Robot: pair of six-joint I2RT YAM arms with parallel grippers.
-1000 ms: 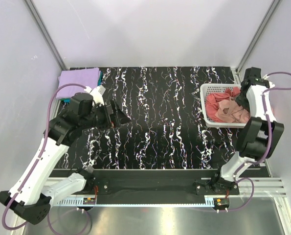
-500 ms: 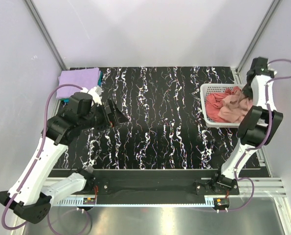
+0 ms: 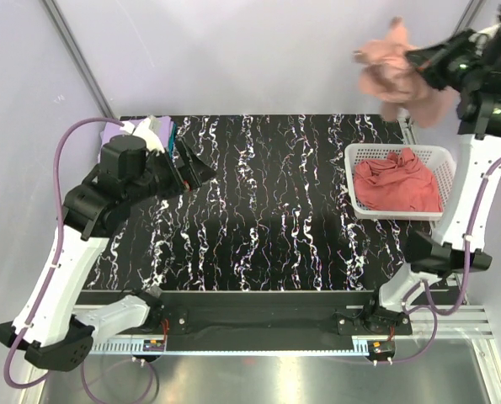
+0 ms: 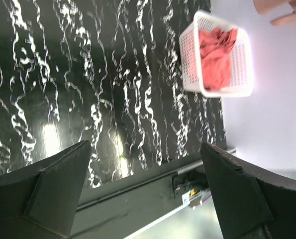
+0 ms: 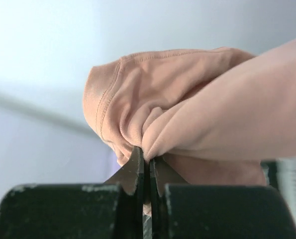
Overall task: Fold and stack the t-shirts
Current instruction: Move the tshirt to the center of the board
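A salmon-pink t-shirt hangs bunched high above the table's back right, and my right gripper is shut on a fold of it. The right wrist view shows the closed jaws pinching that salmon cloth at the fingertips. A darker rose-pink t-shirt lies crumpled in the white lattice basket. Folded lavender and teal t-shirts sit at the back left corner, mostly hidden by my left arm. My left gripper hovers open over the left of the table, holding nothing.
The black marbled tabletop stretches between the basket and the folded stack. White enclosure walls and metal posts rise on both sides. The left wrist view shows the basket and the table's near rail.
My right gripper closed on the salmon t-shirt in the basket and lifted it high above the basket. My left arm swung back toward the far left corner, still open.
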